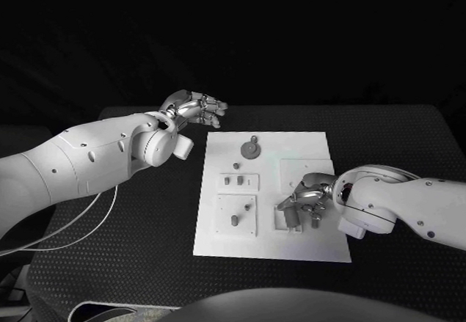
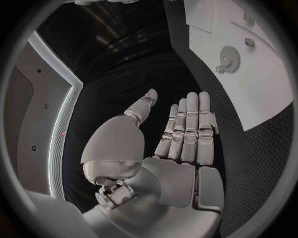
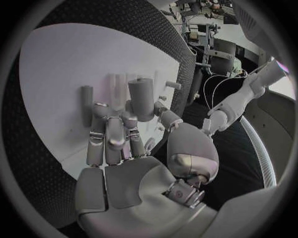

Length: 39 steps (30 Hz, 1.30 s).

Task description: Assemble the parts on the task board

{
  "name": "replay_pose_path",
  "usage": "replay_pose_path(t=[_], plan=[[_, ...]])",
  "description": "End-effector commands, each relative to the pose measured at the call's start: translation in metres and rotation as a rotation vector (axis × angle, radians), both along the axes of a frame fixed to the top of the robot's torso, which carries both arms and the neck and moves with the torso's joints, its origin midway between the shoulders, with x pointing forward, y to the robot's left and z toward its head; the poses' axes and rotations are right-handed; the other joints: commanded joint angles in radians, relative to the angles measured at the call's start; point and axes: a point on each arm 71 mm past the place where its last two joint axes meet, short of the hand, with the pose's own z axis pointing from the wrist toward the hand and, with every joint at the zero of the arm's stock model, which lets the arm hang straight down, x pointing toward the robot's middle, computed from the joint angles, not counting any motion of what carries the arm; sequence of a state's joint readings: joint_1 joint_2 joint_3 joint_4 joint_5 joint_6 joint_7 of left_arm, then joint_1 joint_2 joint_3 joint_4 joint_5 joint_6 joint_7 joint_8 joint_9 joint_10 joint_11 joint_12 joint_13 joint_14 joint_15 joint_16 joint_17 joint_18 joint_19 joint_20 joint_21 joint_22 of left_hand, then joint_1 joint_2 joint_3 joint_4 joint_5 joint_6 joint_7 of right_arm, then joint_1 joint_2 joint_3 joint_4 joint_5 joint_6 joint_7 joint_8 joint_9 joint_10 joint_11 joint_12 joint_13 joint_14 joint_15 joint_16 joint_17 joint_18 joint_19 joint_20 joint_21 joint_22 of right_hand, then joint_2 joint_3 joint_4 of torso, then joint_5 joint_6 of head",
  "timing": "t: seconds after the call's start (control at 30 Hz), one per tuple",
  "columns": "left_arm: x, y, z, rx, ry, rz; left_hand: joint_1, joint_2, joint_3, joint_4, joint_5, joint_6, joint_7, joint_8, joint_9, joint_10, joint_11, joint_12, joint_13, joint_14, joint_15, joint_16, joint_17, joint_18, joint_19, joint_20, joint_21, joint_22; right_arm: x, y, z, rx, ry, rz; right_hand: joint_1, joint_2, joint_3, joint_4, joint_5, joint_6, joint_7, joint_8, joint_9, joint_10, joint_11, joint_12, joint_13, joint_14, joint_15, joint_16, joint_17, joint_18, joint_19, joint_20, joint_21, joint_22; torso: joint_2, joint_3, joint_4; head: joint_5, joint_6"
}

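**A:** Which step would you say is in hand?

**B:** The right hand (image 1: 304,198) is down over the near right part of the task board (image 1: 223,246), working at a small recessed block there. In the right wrist view a grey peg (image 3: 142,98) stands upright just past its fingertips (image 3: 102,121), with a second, thinner peg (image 3: 87,98) beside it. My reading is that it is seating or about to grasp the thick one.

**A:** Does it have hold of it?

**B:** I cannot tell. The fingers are curled toward the peg and close against it, but the angle hides any contact (the thumb seems to sit off to one side). It may be touching, it may be just short.

**A:** And the other arm?

**B:** The left hand (image 1: 196,108) hovers off the far left corner of the board, over the black table (image 1: 134,277), palm flat, fingers straight and side by side, holding nothing. In the left wrist view the round part (image 2: 229,58) lies untouched on the board, well apart from that hand.

**A:** Other parts?

**B:** Two pairs of short pegs (image 1: 233,181) stand in the left-hand plates.

**A:** What does the next move call for?

**B:** A firm pinch on the thick peg, kept upright, then a straight push into its hole. Tilt would probably jam it.
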<state>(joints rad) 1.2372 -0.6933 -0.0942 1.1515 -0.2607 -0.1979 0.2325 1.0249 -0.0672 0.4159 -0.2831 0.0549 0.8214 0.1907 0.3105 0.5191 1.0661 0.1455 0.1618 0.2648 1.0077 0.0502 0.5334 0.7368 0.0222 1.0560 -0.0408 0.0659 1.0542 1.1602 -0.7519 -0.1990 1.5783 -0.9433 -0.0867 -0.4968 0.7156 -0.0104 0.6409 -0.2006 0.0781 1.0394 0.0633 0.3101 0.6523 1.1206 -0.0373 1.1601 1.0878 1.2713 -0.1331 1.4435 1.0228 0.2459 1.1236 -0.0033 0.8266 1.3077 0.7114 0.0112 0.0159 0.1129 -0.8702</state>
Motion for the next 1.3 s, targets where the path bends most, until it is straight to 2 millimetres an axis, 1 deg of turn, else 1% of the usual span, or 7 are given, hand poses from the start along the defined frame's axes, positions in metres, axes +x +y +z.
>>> replay_pose_path(t=[0.03, 0.37, 0.57, 0.73, 0.9, 1.3], plan=[[-0.0002, -0.003, 0.0013, -0.006, -0.003, -0.019, -0.012, 0.001, -0.003, 0.001, -0.005, -0.009, 0.0, 0.006, -0.002, -0.01, 0.0, -0.001, -0.001, -0.001, 0.008, -0.004, 0.001, 0.02, -0.009, 0.0, 0.001, -0.002, -0.0026, -0.0003, -0.0044, -0.024, 0.013, 0.021, -0.016, -0.006, 0.022, -0.015, 0.001, 0.048, 0.005, -0.007, 0.001, 0.0, -0.003, -0.005, -0.001, -0.005, -0.007, 0.003, -0.003, 0.016, 0.002, -0.004, 0.002, 0.019, 0.0, 0.0, -0.0002, 0.001, -0.001], [-0.0002, -0.0027, 0.0014, -0.006, -0.002, -0.018, -0.013, 0.001, -0.003, 0.001, -0.005, -0.009, 0.0, 0.007, -0.002, -0.01, 0.0, -0.001, -0.001, -0.001, 0.009, -0.004, 0.001, 0.02, -0.009, 0.001, 0.001, -0.002, -0.0024, -0.0004, -0.0076, -0.042, 0.008, 0.032, -0.063, -0.044, 0.027, 0.018, 0.001, 0.048, 0.006, -0.014, -0.002, -0.006, -0.002, -0.006, 0.002, -0.014, -0.006, 0.005, -0.013, 0.016, -0.001, -0.005, 0.001, 0.02, 0.0, 0.0006, -0.0008, 0.004, -0.003], [-0.0001, -0.0026, 0.0013, -0.006, -0.002, -0.018, -0.014, 0.001, -0.003, 0.002, -0.005, -0.01, 0.0, 0.007, -0.002, -0.01, 0.0, -0.001, -0.001, -0.002, 0.009, -0.004, 0.001, 0.02, -0.01, 0.001, 0.001, -0.002, -0.0041, 0.0002, -0.0108, -0.047, 0.02, 0.039, -0.072, -0.055, 0.03, 0.026, 0.001, 0.046, 0.006, -0.016, -0.002, -0.007, -0.002, -0.006, 0.002, -0.018, -0.006, 0.005, -0.018, 0.016, -0.001, -0.006, 0.001, 0.02, 0.0, 0.0011, -0.0008, 0.006, -0.003], [-0.0001, -0.0031, 0.0012, -0.006, -0.001, -0.02, -0.014, 0.001, -0.003, 0.002, -0.005, -0.01, 0.0, 0.007, -0.002, -0.011, 0.001, -0.001, -0.001, -0.002, 0.009, -0.005, 0.002, 0.02, -0.01, 0.001, 0.001, -0.002, -0.0056, 0.0017, -0.0122, -0.049, 0.027, 0.047, -0.076, -0.057, 0.031, 0.03, 0.001, 0.046, 0.007, -0.016, -0.002, -0.008, -0.002, -0.007, 0.002, -0.019, -0.006, 0.005, -0.019, 0.016, -0.002, -0.006, 0.0, 0.02, 0.0, 0.0017, -0.0011, 0.007, -0.003], [0.0, -0.0029, 0.0011, -0.005, 0.0, -0.018, -0.015, 0.001, -0.003, 0.002, -0.005, -0.01, 0.0, 0.007, -0.002, -0.011, 0.001, -0.001, -0.002, -0.002, 0.009, -0.005, 0.002, 0.02, -0.01, 0.001, 0.001, -0.003, -0.0068, 0.0023, -0.0128, -0.051, 0.033, 0.055, -0.078, -0.059, 0.032, 0.031, 0.001, 0.045, 0.007, -0.017, -0.002, -0.009, -0.001, -0.007, 0.002, -0.021, -0.006, 0.005, -0.022, 0.016, -0.002, -0.006, 0.0, 0.02, 0.0, 0.0015, -0.0012, 0.009, -0.003], [0.0, -0.0029, 0.001, -0.005, 0.0, -0.019, -0.016, 0.001, -0.003, 0.002, -0.005, -0.01, 0.0, 0.007, -0.003, -0.011, 0.001, -0.001, -0.002, -0.002, 0.009, -0.005, 0.002, 0.02, -0.011, 0.001, 0.001, -0.003, -0.0088, 0.0033, -0.013, -0.053, 0.033, 0.063, -0.08, -0.055, 0.035, 0.034, 0.001, 0.045, 0.007, -0.017, -0.002, -0.01, -0.001, -0.007, 0.003, -0.021, -0.006, 0.006, -0.021, 0.016, -0.003, -0.006, 0.0, 0.02, 0.0, 0.0009, -0.0011, 0.009, -0.003]])
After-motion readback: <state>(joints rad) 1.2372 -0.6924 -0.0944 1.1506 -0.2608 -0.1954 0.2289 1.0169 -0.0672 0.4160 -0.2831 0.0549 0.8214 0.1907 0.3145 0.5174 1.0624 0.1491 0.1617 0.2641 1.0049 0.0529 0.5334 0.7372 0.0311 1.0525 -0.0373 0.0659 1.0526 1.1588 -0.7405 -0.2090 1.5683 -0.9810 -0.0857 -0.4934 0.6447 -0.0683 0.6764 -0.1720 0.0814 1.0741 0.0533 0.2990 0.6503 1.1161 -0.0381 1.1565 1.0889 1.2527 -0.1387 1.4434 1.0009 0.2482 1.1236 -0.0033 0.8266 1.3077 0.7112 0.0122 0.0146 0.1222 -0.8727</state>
